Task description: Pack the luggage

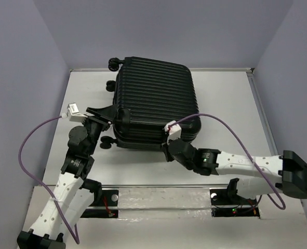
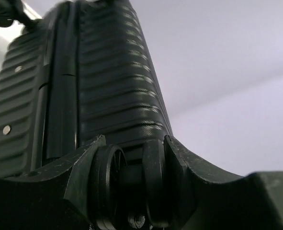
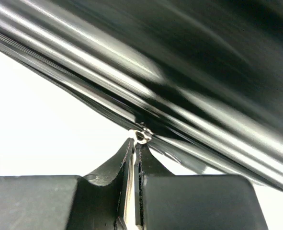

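The luggage (image 1: 156,98) lay flat and closed on the white tabletop (image 1: 226,104), its ribbed shell facing up, set toward the far middle with both arms reaching to its near side. Two small wheels (image 1: 113,63) stuck out at its far-left corner. The left hand (image 2: 134,143) was at the near-left corner, where its two fingers (image 2: 184,167) stood partly apart and straddled a double caster wheel (image 2: 107,182). In the left wrist view each finger sat right against one outer face of that wheel, so the hand looked clamped on it. Behind the wheel the grooved shell rose up through that view, with the dark band between the two halves running along it. The right hand (image 3: 135,146) was at the near edge of the case, right of its middle. Its fingers were pressed together on a thin, pale zipper pull (image 3: 140,136), whose small metal ring showed just past the fingertips and met the seam (image 3: 107,108) of the case. A purple cable (image 1: 26,145) looped out from the left wrist, and another arched from the right wrist over the tabletop.
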Tool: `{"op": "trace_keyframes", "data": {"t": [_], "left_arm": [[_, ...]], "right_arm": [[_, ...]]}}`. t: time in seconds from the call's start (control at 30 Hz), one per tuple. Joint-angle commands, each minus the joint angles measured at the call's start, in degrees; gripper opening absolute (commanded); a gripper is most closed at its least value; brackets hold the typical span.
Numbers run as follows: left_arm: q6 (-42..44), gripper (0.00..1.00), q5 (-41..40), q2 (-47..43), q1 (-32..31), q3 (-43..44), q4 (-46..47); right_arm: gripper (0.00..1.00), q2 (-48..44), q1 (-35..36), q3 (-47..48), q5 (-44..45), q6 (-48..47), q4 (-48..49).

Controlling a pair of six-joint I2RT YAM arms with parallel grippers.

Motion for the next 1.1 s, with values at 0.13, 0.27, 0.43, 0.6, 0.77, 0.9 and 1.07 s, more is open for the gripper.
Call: {"op": "trace_keyframes", "data": {"t": [0.13, 0.27, 0.43, 0.6, 0.77, 0.9, 1.07], "left_arm": [[-0.56, 0.06, 18.22, 1.14, -3.21, -4.28, 0.72], [-2.58, 0.06, 20.5, 0.26, -3.65, -6.66, 2.91], [-3.82, 0.06, 20.59, 0.17, -6.99, -7.81, 3.89], [-0.49, 0.06, 24.02, -0.44, -8.05, -4.65, -2.59], [-0.39, 0.06, 29.38, -0.62, -8.05, -2.54, -3.85], [-1.97, 0.06, 29.65, -2.38, -8.57, -3.67, -3.06], [-3.46, 0.06, 26.67, -3.17, -13.48, -7.0, -1.48]], "right_arm": [[0.07, -13.95, -2.8, -1.66, -16.01, -0.33, 3.51], [0.07, -6.52, -2.8, -1.67, -21.97, 1.7, 10.17], [0.07, 10.46, -0.53, 5.17, -29.03, 1.62, 22.92], [0.07, 22.16, 0.62, 16.26, -33.95, -4.09, 26.09], [0.07, 25.07, 0.62, 16.71, -35.54, -7.87, 27.06], [0.07, 20.35, -2.95, 10.75, -35.26, -7.62, 27.67], [0.07, 7.25, -15.8, -2.45, -43.17, -5.06, 27.16]]}}
